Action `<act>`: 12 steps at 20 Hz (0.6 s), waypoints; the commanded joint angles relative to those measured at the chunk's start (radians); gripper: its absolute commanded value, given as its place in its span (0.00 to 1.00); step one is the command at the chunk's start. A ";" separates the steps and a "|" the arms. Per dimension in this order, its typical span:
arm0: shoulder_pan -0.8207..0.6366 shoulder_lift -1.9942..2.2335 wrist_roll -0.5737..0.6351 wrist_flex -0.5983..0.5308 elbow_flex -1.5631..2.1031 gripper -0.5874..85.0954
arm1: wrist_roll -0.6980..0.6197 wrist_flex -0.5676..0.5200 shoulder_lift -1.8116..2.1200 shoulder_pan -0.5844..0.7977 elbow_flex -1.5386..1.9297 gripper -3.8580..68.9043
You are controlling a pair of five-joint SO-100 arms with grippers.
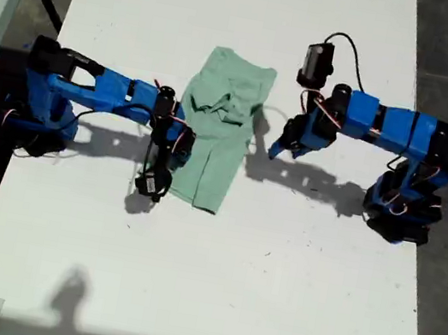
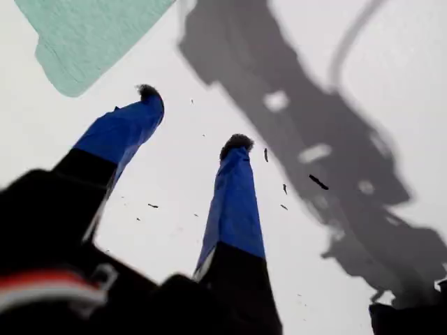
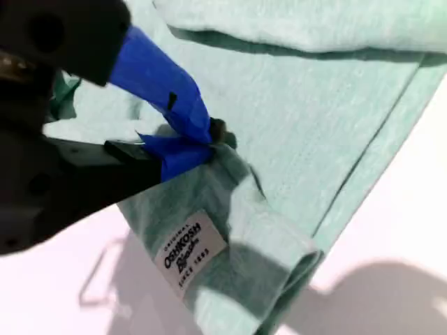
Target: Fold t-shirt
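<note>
While my second gripper (image 3: 202,143) pinches the t-shirt (image 1: 222,128), my first gripper (image 2: 192,118) gapes.

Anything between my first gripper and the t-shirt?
No. In the first wrist view only bare white table lies between my first gripper, open, and the t-shirt.

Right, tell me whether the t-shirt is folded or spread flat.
Partly folded. The t-shirt lies as a narrow strip with bunched layers on top, and my second gripper is pinching a fold near the label.

The t-shirt (image 3: 314,112) is seen as soft, matt knitted cloth with a sewn label (image 3: 185,255), and the table (image 1: 186,282) as smooth, matt white.
</note>
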 commanded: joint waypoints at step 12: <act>-0.106 0.756 0.072 0.558 0.055 0.36 | 0.029 -0.011 0.161 -0.018 0.038 0.36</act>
